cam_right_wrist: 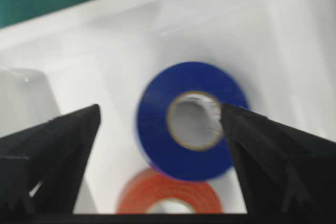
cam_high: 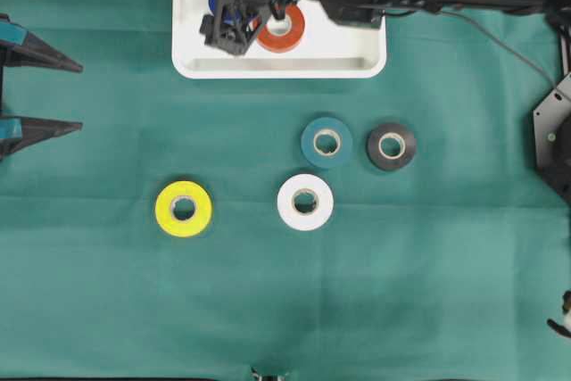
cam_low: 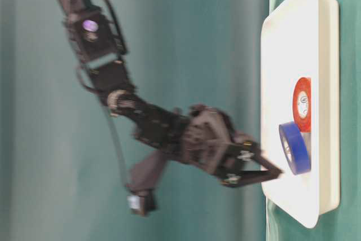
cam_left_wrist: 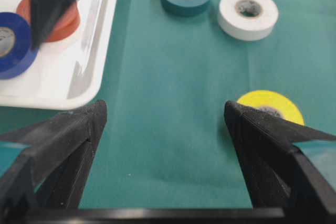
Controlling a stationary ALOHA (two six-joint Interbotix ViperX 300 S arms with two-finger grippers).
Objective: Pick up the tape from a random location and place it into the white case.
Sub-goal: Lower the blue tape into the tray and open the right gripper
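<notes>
Two rolls already in the white case (cam_high: 361,67): orange tape (cam_high: 287,35) lying flat, hole up, and blue tape (cam_right_wrist: 189,121) just beside it, touching or overlapping its edge; blue looks tilted, part propped on the orange one in the table-level view, so its hole axis leans rather than pointing straight up. Right hand (cam_right_wrist: 160,116) sits over the blue roll w/ jaws wide, nothing gripped, so that drop looks done. Left on the counter (cam_high: 107,292): yellow tape (cam_high: 183,209), white tape (cam_high: 305,202), teal tape (cam_high: 326,142), black tape (cam_high: 391,146), all flat, holes up. Left hand (cam_left_wrist: 163,114) wide apart too, empty, off at the side, well apart from the case
</notes>
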